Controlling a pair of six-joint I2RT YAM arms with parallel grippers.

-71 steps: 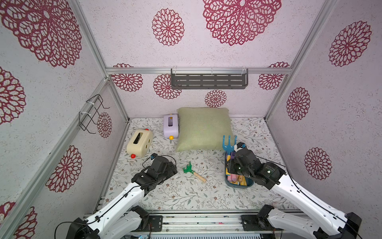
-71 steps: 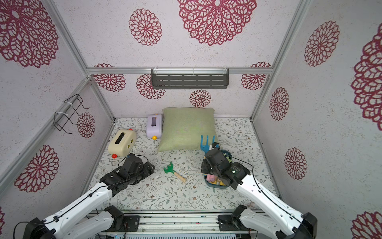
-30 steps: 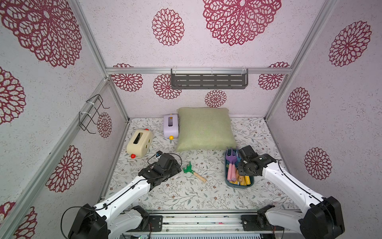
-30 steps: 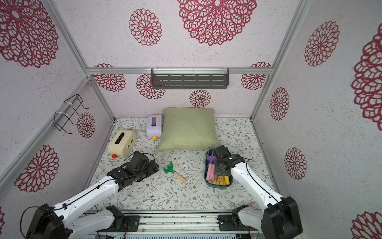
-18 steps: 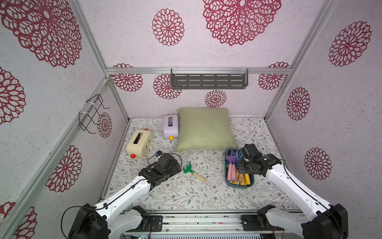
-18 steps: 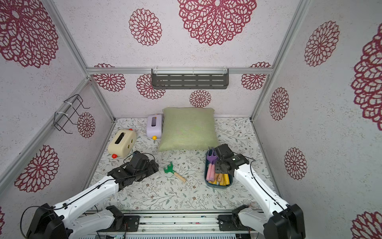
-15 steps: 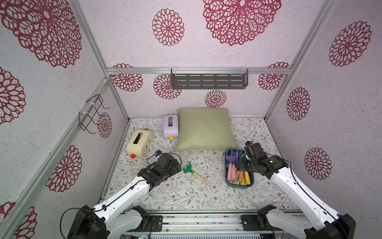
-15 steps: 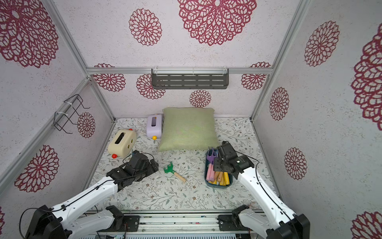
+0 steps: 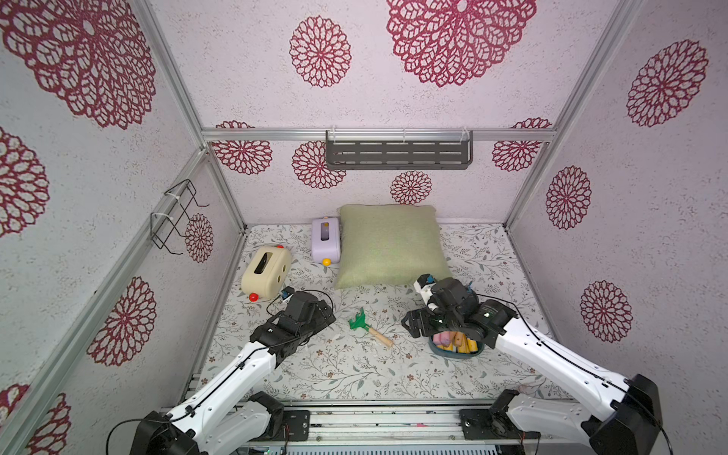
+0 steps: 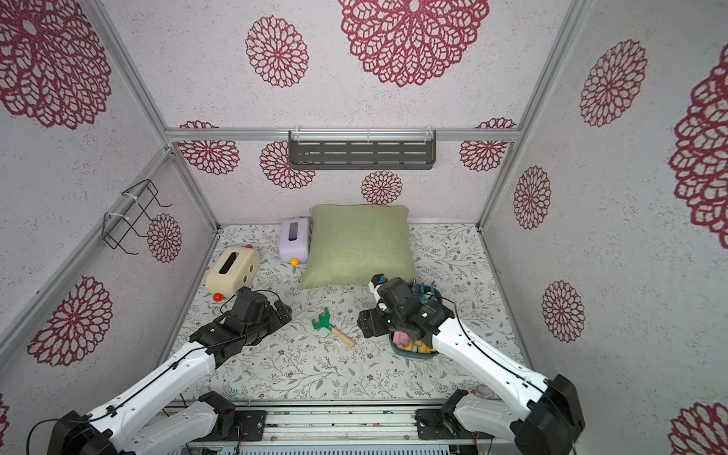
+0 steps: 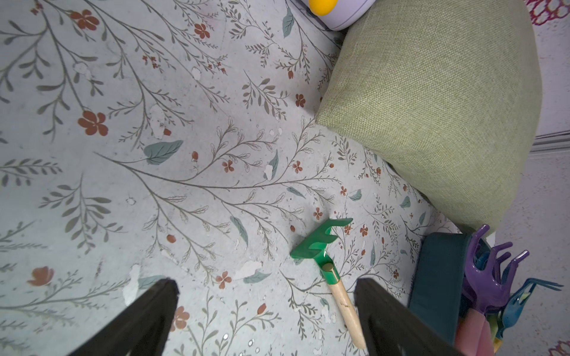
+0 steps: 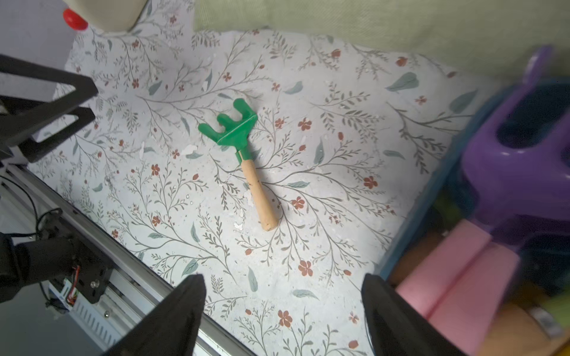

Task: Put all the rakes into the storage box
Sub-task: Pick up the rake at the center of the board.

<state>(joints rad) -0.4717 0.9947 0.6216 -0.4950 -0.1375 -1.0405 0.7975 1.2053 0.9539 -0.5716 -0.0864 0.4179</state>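
1. Swinging clear of the storage box (image 9: 453, 354), the right gripper (image 9: 413, 323) is now hanging just beside the box wall that faces the green rake (image 9: 368, 329). Its jaws are standing wide apart with nothing between them. A little earlier it was holding a blue toy tool (image 11: 524, 296) above the box, and that tool is now lying inside, next to a purple one (image 11: 487, 271)
2. The left gripper (image 9: 321, 313) is also showing its jaws spread as wide as they go and is gripping nothing. It has been opening over the last second while barely shifting its place
3. The green rake is lying flat on the floral mat (image 9: 315, 374) exactly where it was, between the two grippers and touching neither. It is outside the box, near the wall the right gripper is hanging beside. I am reading this as one drop finished and this rake's pick-up not yet begun
4. The rake's long axis is running from the left gripper's side across to the right gripper's side. The green head is lying nearer the left gripper, with its tines pointing away from the box. The wooden handle's end is pointing toward the right gripper and the box
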